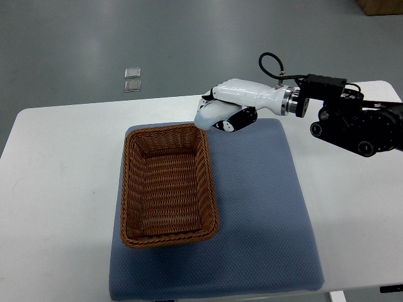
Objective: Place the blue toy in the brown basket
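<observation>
The brown wicker basket point(211, 184) lies on a blue-grey mat point(264, 207) in the middle of the white table; its inside looks bare. My right hand point(221, 116) comes in from the right edge and hovers by the basket's far right corner. Its white fingers point(237, 121) are curled around a pale blue toy point(206, 115), which pokes out on the left side of the hand, just above the basket's rim. Only part of the toy is hidden by the fingers. The left arm does not show.
The mat covers the table's middle, with bare white table point(56, 189) on both sides. The right arm's black wrist and forearm point(352, 123) hang over the table's far right. Two small clear packets point(132, 80) lie on the grey floor beyond the table.
</observation>
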